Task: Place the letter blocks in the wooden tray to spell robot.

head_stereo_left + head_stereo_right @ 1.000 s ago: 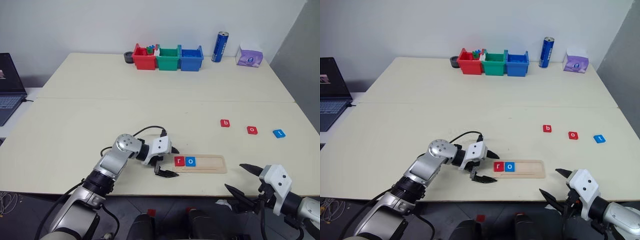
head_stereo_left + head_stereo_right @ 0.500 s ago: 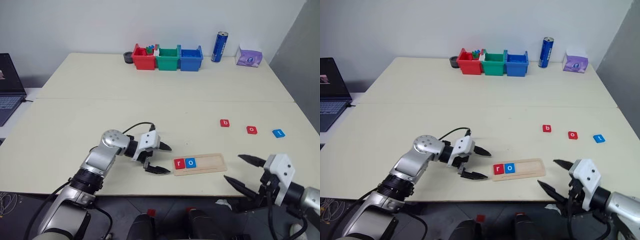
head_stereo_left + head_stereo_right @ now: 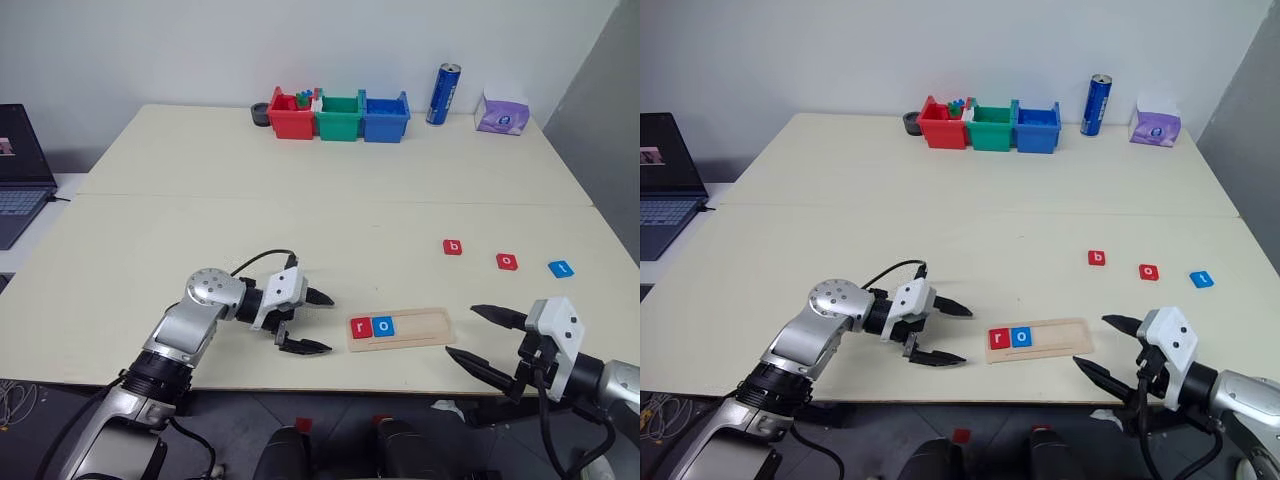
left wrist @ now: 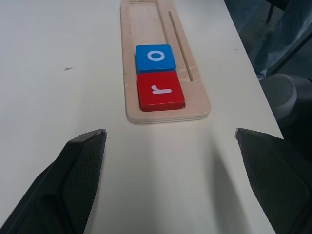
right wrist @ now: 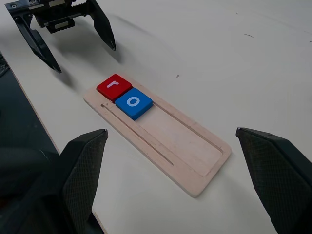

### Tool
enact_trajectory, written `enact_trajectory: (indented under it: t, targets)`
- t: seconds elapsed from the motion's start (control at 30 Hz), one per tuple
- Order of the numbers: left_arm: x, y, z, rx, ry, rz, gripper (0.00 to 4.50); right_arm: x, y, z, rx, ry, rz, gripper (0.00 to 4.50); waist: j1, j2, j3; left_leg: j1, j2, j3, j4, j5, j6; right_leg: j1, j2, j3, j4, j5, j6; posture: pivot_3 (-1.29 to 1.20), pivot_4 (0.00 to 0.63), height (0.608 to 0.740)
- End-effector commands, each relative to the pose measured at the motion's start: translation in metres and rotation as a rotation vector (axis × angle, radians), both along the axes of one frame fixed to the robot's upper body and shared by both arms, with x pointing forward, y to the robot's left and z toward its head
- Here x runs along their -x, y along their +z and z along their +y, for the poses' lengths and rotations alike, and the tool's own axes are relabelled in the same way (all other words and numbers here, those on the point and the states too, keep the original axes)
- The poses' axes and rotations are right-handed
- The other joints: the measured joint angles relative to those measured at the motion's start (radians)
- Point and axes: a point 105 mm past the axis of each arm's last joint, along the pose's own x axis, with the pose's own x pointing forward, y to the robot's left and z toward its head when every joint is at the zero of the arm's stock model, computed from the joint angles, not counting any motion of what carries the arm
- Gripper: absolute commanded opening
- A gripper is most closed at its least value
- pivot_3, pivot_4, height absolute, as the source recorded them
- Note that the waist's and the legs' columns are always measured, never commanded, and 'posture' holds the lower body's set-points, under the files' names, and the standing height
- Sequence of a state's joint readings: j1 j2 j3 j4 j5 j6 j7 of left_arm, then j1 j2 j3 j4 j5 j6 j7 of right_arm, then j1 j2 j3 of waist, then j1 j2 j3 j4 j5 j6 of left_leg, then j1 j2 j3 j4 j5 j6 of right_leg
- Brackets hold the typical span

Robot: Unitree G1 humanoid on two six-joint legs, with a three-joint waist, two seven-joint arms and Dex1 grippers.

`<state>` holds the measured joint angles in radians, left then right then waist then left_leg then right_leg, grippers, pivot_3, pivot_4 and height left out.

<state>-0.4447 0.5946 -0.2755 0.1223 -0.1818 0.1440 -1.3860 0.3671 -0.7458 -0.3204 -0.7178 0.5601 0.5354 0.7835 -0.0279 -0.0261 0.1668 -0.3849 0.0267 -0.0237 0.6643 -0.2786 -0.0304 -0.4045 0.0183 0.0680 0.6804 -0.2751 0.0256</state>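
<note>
Pale wooden tray [image 3: 400,329] holds red r [image 3: 360,326] and blue o [image 3: 383,325]; b [image 3: 453,247], o [image 3: 508,262], t [image 3: 561,268] wait at two o'clock; left gripper [image 3: 304,322] and right gripper [image 3: 487,335] flank it, released, empty, ready for the next pick.

1. A plain white wall [image 3: 200,50] rises behind two cream tables [image 3: 330,150] pushed together (a seam runs across between them).
2. A grey panel [image 3: 600,110] stands at the right.
3. The floor [image 3: 340,420] below is dark.
</note>
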Motion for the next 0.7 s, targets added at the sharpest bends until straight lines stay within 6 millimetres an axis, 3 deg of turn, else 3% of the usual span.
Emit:
enact_trajectory:
  t: [0.03, 0.7]
  targets:
    - [0.004, 0.006, -0.013, 0.008, -0.044, -0.059, 4.47, 0.004, 0.004, 0.007, 0.009, 0.027, -0.022, 4.5, 0.0, 0.0, 0.0, 0.0, 0.0, 0.0, 0.0, 0.0, 0.0, 0.0, 0.0, 0.0, 0.0, 0.0, 0.0, 0.0, 0.15, 0.74]
    - [-0.013, -0.001, -0.033, -0.016, 0.019, -0.156, 4.47, 0.005, 0.001, 0.014, 0.021, 0.032, -0.024, 4.5, 0.0, 0.0, 0.0, 0.0, 0.0, 0.0, 0.0, 0.0, 0.0, 0.0, 0.0, 0.001, 0.0, 0.0, 0.0, 0.0, 0.15, 0.74]
